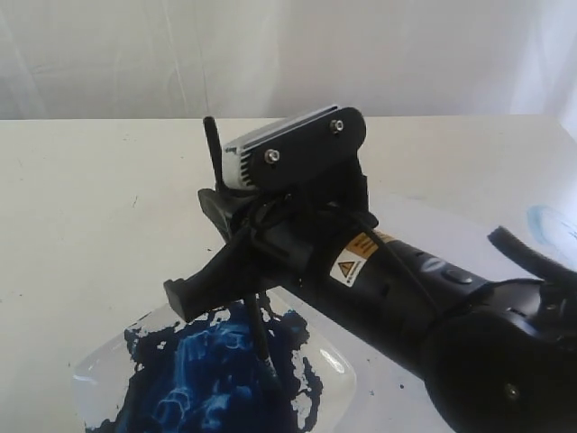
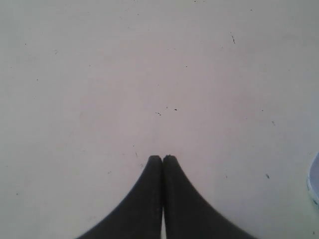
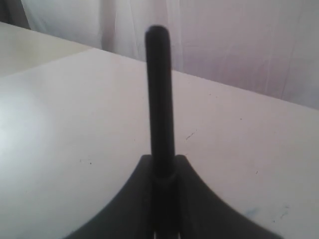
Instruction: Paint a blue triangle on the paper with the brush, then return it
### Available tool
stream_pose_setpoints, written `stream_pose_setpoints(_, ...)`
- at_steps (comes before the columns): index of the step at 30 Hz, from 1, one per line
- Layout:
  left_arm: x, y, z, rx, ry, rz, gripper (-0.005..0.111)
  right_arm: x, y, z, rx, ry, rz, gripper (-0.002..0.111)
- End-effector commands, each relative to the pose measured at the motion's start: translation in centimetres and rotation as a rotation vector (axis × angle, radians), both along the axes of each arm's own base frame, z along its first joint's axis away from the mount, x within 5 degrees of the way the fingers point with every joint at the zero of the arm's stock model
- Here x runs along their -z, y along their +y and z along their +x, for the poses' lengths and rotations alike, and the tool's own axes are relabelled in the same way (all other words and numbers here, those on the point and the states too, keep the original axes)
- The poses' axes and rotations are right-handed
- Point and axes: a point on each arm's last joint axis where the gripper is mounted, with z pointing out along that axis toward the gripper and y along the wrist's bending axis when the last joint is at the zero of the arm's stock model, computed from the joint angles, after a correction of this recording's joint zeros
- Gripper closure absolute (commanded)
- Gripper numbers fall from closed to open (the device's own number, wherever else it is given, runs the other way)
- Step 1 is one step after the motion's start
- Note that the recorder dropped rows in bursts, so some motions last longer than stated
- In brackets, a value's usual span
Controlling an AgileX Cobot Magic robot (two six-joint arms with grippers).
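My right gripper (image 1: 233, 236) reaches in from the right and hangs over a clear dish (image 1: 347, 365) smeared with dark blue paint. It is shut on the brush (image 1: 213, 149). The black handle sticks up above the fingers, and the thin lower end (image 1: 263, 347) reaches down into the paint. In the right wrist view the handle (image 3: 159, 94) stands clamped between the two fingers of the gripper (image 3: 163, 162). The paper (image 1: 455, 230) lies behind the arm on the right. The blue triangle is out of view. My left gripper (image 2: 162, 158) is shut on nothing above bare table.
A pale blue smear (image 1: 552, 225) marks the sheet at the far right edge. The cream table (image 1: 99, 198) stretches back to a white curtain (image 1: 270, 54). A pale rounded rim (image 2: 314, 181) shows at the edge of the left wrist view.
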Motion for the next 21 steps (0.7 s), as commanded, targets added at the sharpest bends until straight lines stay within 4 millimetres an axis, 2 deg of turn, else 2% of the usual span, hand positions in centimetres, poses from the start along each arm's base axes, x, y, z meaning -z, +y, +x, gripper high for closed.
stream_pose_setpoints(1, 0.1, 0.0, 0.0, -0.004, -0.003, -0.007, 0.107, 0.7, 0.2, 0.3, 0.005, 0.001, -0.024, 0.108)
stream_pose_setpoints(3, 0.1, 0.0, 0.0, -0.004, -0.003, -0.007, 0.107, -0.1, 0.0, 0.4, 0.026, -0.038, 0.023, 0.108)
stream_pose_setpoints(7, 0.1, 0.0, 0.0, -0.004, -0.003, -0.007, 0.107, -3.5, -1.3, 0.4, 0.088, -0.157, 0.200, 0.108)
stream_pose_setpoints(10, 0.1, 0.0, 0.0, -0.004, -0.003, -0.007, 0.107, -5.5, -2.5, 0.0, 0.095, -0.179, 0.269, 0.108)
stream_pose_setpoints(14, 0.1, 0.0, 0.0, -0.004, -0.003, -0.007, 0.107, -6.8, -4.0, -0.7, 0.057, -0.131, 0.255, 0.108)
stream_pose_setpoints(18, 0.1, 0.0, 0.0, -0.004, -0.003, -0.007, 0.107, -8.1, -6.2, 0.1, 0.091, -0.100, 0.246, 0.108)
stream_pose_setpoints(21, 0.1, 0.0, 0.0, -0.004, -0.003, -0.007, 0.107, -9.1, -7.1, 0.8, 0.098, -0.062, 0.237, 0.108)
